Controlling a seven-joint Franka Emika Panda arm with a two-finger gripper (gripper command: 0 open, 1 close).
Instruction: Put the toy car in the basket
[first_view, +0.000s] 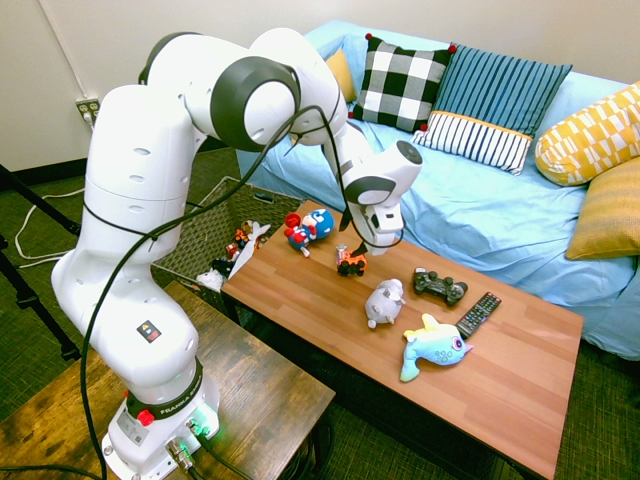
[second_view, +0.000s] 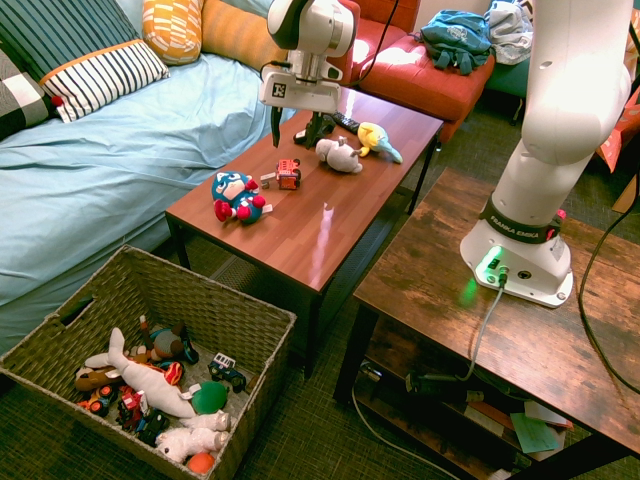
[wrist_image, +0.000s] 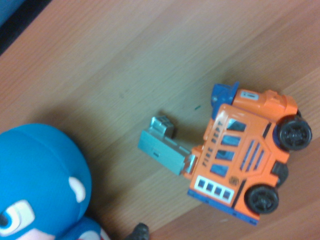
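A living room holds a sofa (first_view: 480, 200) under a light blue cover, with a low wooden coffee table (first_view: 500, 380) standing in front of it. The toy car (first_view: 351, 263), an orange fire truck with dark wheels, lies on its side on the tabletop near the sofa-side edge; the wrist view shows a grey ladder piece projecting from it. The gripper (second_view: 296, 128) hangs directly above the toy car, pointing steeply downward. Its fingers stand apart, hold nothing, and are clear of the car, with a gap between fingertips and toy. A red-and-blue plush figure (second_view: 237, 196) lies on the table just beside the toy car, toward the basket end. On the other side lie a grey plush elephant (first_view: 384, 301), a black game controller (first_view: 441, 286), a remote control (first_view: 478, 313) and a blue plush narwhal (first_view: 434, 345). The basket (second_view: 120, 300) stands on the floor beyond the table end, well apart from the toy car, and contains assorted toys.
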